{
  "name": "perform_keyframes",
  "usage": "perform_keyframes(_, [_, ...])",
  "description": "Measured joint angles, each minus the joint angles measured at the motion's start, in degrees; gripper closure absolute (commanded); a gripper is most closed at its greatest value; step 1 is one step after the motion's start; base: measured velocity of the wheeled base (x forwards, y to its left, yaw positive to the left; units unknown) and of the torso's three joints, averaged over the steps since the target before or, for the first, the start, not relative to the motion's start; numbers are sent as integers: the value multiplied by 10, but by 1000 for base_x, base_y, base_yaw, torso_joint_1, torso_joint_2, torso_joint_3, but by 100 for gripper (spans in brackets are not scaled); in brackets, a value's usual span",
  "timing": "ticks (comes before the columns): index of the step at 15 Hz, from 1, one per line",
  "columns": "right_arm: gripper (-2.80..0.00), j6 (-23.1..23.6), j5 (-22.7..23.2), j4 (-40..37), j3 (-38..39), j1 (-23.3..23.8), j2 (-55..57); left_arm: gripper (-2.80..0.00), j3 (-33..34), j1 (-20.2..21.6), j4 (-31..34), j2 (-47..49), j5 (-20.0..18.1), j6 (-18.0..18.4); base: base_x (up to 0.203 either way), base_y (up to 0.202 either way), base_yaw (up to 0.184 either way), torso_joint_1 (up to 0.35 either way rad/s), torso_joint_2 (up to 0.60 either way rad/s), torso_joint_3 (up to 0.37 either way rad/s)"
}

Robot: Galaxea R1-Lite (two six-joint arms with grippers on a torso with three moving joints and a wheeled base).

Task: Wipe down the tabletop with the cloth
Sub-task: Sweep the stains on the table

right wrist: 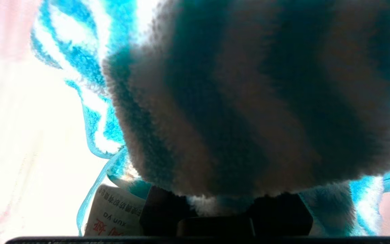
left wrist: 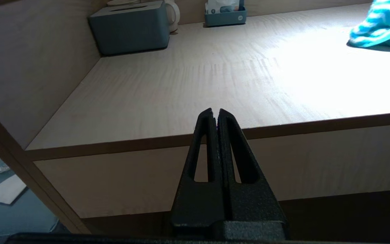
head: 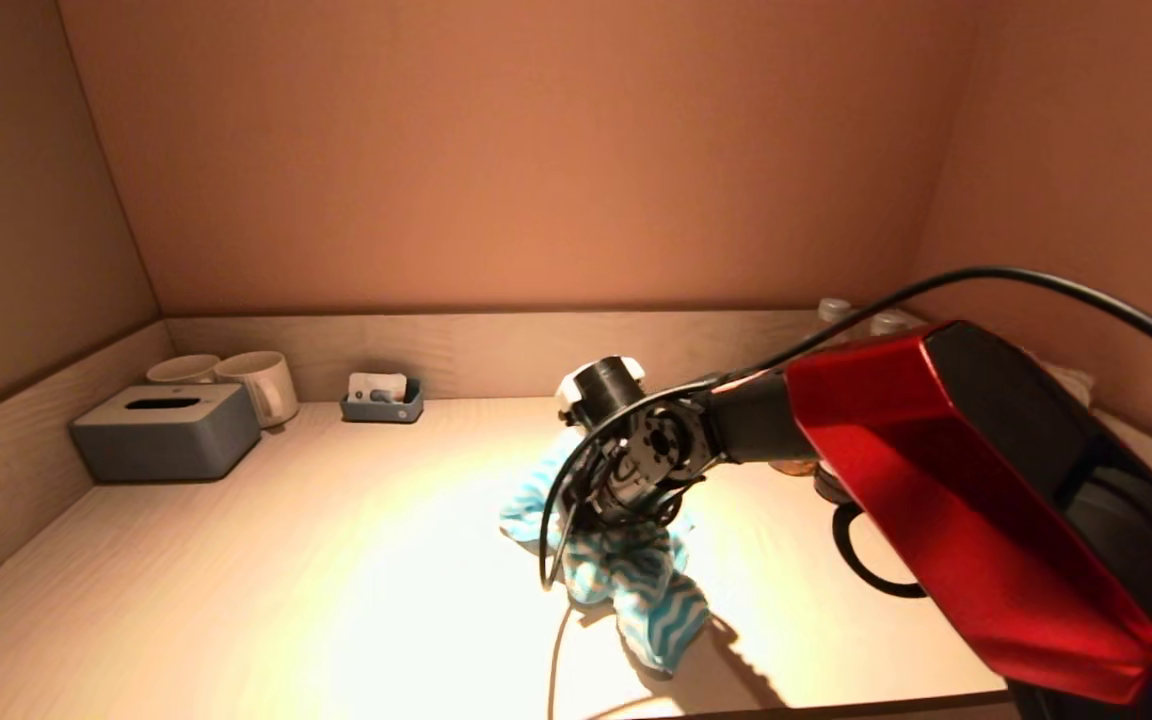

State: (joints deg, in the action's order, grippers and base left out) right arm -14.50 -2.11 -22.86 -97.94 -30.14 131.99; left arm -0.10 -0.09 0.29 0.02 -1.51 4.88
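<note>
Warm, dim alcove — a hard glare pool bleaches the pale wood-grain laminate tabletop (head: 266, 590) — the right wrist view is blurred.

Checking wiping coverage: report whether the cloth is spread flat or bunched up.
Bunched up. The cloth sits in a crumpled heap on the tabletop, its folds gathered around the right gripper instead of lying flat.

A hotel-room drinks nook: pale wood-grain counter (head: 236, 560) walled on three sides; white ceramic mugs (head: 261, 385); grey tissue box (head: 166, 432); sachet tray (head: 382, 400)
</note>
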Motion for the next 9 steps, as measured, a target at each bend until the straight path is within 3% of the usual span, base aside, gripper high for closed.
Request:
perform_keyframes(5, [0,0,-3,-7,92,37,-63,0,0,1,0,0,-1,0,0,0,0,0,0,0])
perform_keyframes(7, [0,1,0,-4,159,28,-104,0,0,1,0,0,-1,0,0,0,0,0,0,0])
perform_keyframes(9, [0,2,0,-5,205,-10,-133,0,0,1,0,0,0,0,0,0,0,0,0,0])
